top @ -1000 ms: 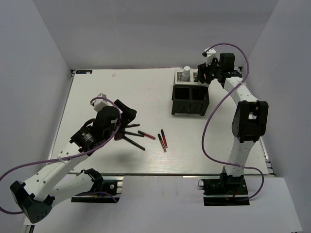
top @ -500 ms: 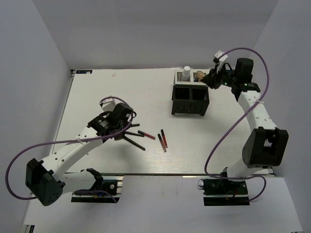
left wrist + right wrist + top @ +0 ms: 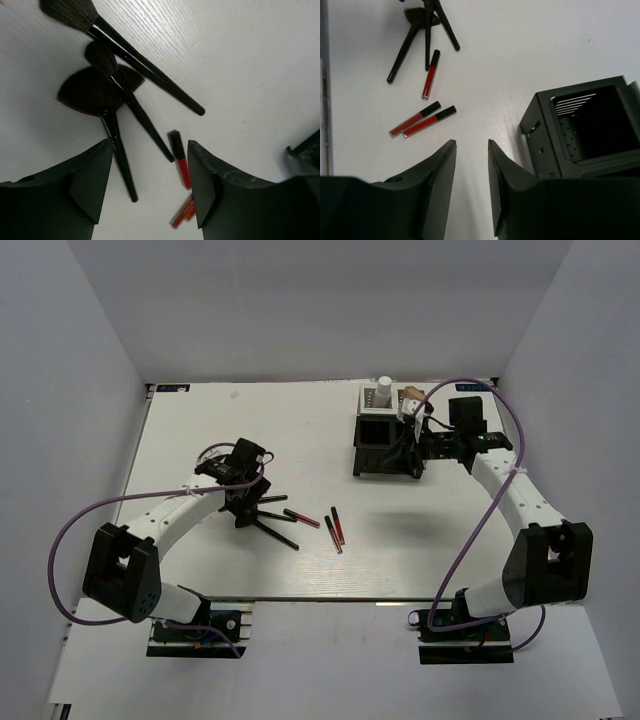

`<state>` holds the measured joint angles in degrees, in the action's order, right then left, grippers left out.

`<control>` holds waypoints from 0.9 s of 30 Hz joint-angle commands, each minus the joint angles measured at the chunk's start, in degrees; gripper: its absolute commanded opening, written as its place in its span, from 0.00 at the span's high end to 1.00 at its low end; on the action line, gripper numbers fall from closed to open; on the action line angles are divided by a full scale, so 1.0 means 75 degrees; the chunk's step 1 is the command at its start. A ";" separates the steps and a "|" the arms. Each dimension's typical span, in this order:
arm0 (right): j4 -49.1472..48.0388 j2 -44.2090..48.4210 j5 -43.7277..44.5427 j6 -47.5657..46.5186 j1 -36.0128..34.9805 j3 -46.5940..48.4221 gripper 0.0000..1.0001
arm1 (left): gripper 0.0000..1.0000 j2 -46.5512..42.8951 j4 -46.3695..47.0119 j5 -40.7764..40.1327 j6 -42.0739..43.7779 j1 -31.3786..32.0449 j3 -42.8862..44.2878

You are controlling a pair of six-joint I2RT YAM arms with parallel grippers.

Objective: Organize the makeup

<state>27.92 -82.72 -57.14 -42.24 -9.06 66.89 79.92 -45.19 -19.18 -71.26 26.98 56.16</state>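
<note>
Three black brushes (image 3: 266,522) lie fanned on the white table, and three thin red-black pencils (image 3: 333,528) lie just to their right. My left gripper (image 3: 244,506) hangs open and empty right over the brushes. In the left wrist view the brushes (image 3: 107,95) and a pencil (image 3: 180,161) lie between and beyond the open gripper (image 3: 150,145). A white bottle (image 3: 384,392) and a tan bottle (image 3: 412,396) stand in the box's back compartments. My right gripper (image 3: 402,454) is slightly open and empty by the box's front right. In the right wrist view the gripper (image 3: 471,142) faces the pencils (image 3: 422,121).
The black four-compartment box (image 3: 390,472) stands at the back right of the table; its front compartment (image 3: 592,125) looks empty in the right wrist view. Grey walls close in the table on both sides and at the back.
My left gripper has swung forward and down over the brushes. My right gripper has left the back of the box and come round to its front right side, empty.
</note>
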 commanded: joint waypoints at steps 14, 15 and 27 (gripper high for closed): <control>-0.0195 0.0353 0.1033 0.0487 -0.1006 -0.0644 0.94 | 0.39 0.0675 0.1769 0.0986 -0.3622 -0.0750 -0.0304; -0.0219 0.0376 0.1068 0.0499 -0.1030 -0.0692 0.94 | 0.42 0.0780 0.1841 0.1033 -0.3669 -0.0820 -0.0258; -0.0629 0.0470 0.1396 0.0698 -0.0995 -0.0868 0.93 | 0.44 0.1684 0.0987 0.1104 -0.3705 -0.0820 0.0469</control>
<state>25.21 -80.82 -47.16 -37.78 -16.64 60.82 93.03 -34.92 -10.50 -98.04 21.04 57.76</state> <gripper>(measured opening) 0.068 0.561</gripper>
